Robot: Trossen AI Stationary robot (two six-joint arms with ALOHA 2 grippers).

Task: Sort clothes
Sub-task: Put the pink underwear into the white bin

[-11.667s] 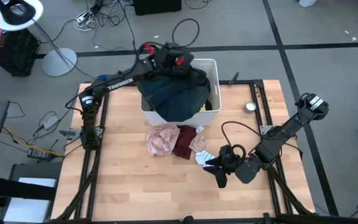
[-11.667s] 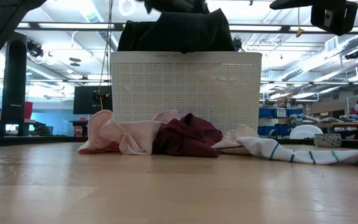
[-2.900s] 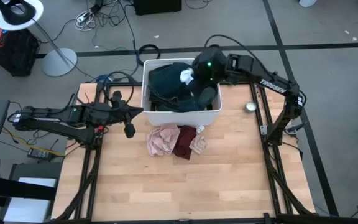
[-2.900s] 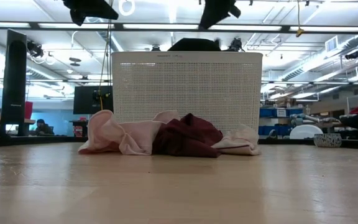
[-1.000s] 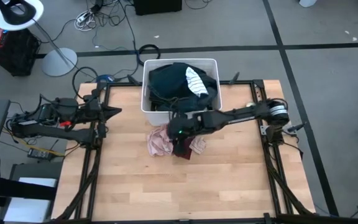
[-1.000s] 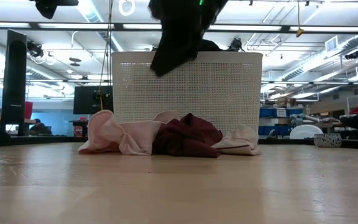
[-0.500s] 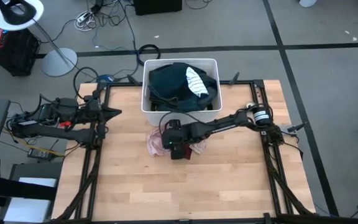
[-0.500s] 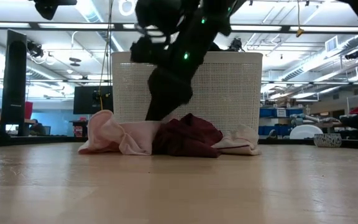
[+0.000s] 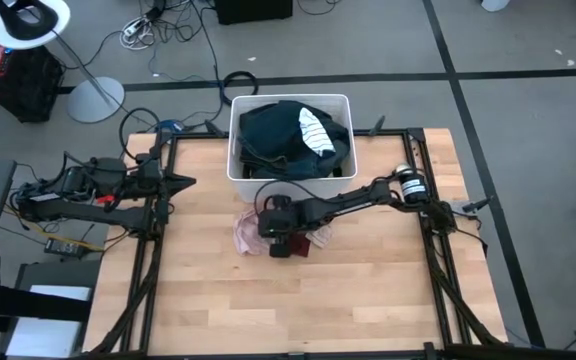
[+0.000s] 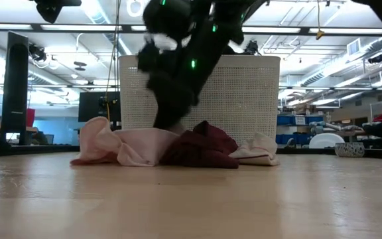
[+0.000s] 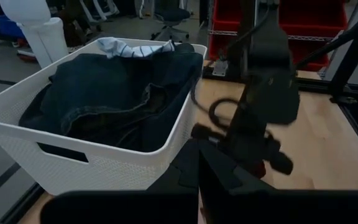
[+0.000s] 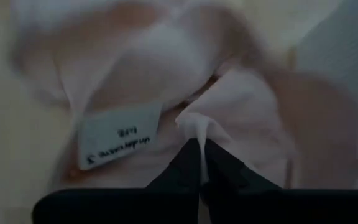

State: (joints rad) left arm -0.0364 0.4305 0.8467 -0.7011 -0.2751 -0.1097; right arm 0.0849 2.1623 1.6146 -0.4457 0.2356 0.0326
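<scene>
A pale pink garment (image 9: 247, 233) lies on the table in front of the white bin (image 9: 240, 186), next to a maroon piece (image 10: 201, 150) and a small pale piece (image 10: 257, 147). My right gripper (image 12: 199, 153) is down on the pink garment, shut on a fold of it; a white label (image 12: 120, 142) shows beside the fingers. The bin holds dark garments (image 9: 273, 140) with a white-grey striped piece (image 9: 314, 130) on top. My left gripper (image 9: 185, 181) hovers shut over the table's left side, left of the bin, touching nothing. My right gripper pinches a raised fold of the pink garment (image 12: 194, 127) between its two fingers, near the label. The fingers come from above, slanting down from the table's right side. The garment rests on the table, bunched and slack around the hold.
The white bin's perforated wall (image 10: 197, 93) stands right behind the pile. Bare wooden table (image 9: 298, 300) lies toward the near edge. A small round tin (image 9: 404, 172) sits at the right of the bin.
My right gripper has come down from beside the bin onto the pile, moving toward the table's left and far edge, and has shut on the pink garment. The garment has been drawn a little toward the left and lies flatter.
</scene>
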